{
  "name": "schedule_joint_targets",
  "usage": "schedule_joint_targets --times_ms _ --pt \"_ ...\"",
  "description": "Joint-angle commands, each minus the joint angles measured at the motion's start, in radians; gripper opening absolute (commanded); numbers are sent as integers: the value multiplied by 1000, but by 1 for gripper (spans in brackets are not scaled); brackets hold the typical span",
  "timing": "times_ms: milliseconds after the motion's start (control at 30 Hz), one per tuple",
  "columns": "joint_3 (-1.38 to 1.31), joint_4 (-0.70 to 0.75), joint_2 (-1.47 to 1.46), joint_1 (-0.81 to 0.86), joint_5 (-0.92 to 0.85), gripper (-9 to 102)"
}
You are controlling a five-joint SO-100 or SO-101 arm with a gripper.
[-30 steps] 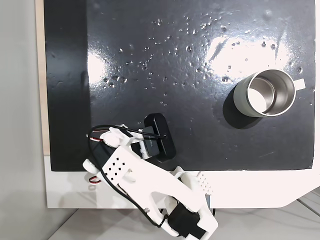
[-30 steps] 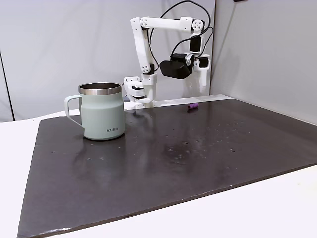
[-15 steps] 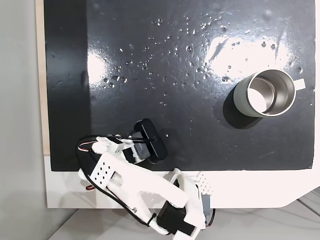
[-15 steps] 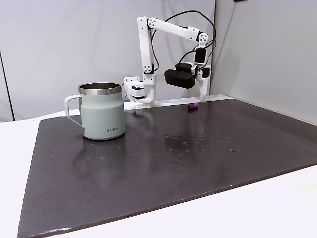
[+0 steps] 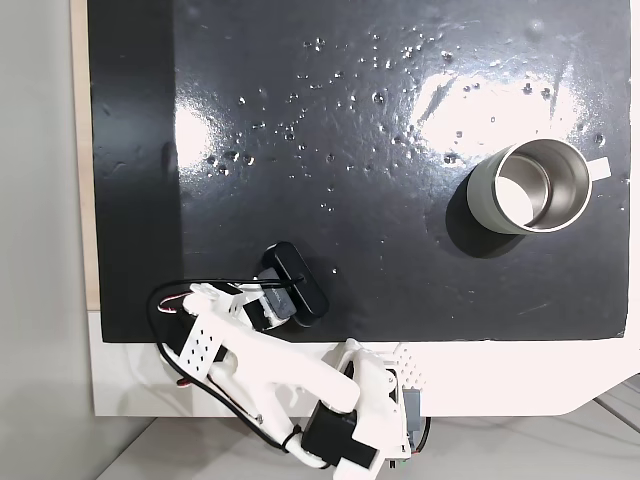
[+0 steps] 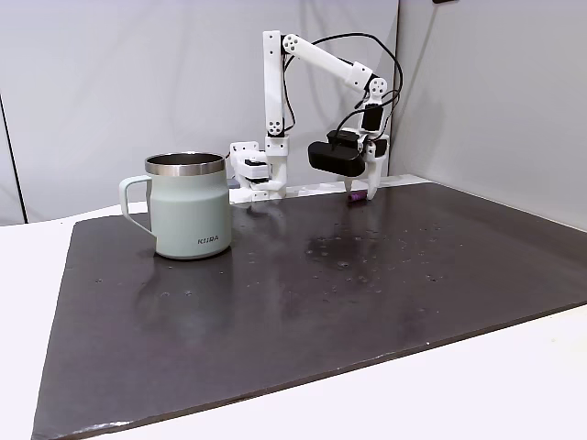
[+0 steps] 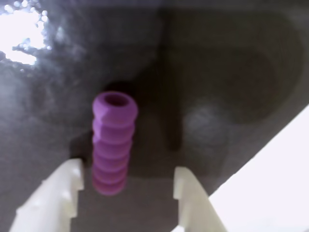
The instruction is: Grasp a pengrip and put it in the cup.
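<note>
Grey walls back a dark, glossy slab that serves as our worktop, speckled with small droplets. Reading the side fixed view from the left, we meet first the round brushed stainless-steel cup with its grey outer wall and small handle, standing upright and well apart from the hand; we see nothing inside it from above. Further right stands our white five-joint arm, bent down so that its hand sits low over the slab's far edge. At the hand's tips lies the tiny light-purple ribbed cylinder of soft rubber, the pengrip. In the wrist view it rests on the slab between the two white fingers, much nearer the left one, with a clear gap to the right one, so we read the hand as released, not yet clenched. By our judgement the reach is done; closing on the pengrip, lifting it, carrying it across to the cup and dropping it in all remain.
</note>
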Motion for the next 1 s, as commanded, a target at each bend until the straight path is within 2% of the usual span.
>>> schedule_joint_targets --times_ms 0,400,833,967 --pt "8 -25 5 3 -17 23" --pt "89 -58 6 100 -64 19" --pt "129 -78 52 138 -110 0" --pt "127 -80 60 144 -117 0"
